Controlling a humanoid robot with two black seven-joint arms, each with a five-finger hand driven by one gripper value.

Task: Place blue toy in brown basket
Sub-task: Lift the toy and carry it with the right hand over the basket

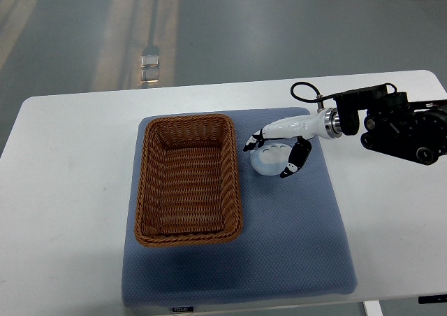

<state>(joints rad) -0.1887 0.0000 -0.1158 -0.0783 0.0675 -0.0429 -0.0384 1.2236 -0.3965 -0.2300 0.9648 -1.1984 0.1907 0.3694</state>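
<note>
The right hand [276, 150] cupped its fingers around the pale blue toy [269, 160] beside the empty brown basket [188, 180], apparently gripping to lift it.

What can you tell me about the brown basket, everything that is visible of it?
The brown basket is a rectangular woven tray, wicker by its look, with low sloping walls and a thick braided rim. It stands upright and empty on the left part of the blue mat, its long side running away from the robot. Only the mat touches it. The pale blue toy, under the right hand, lies just right of its far corner, apart from it.
</note>
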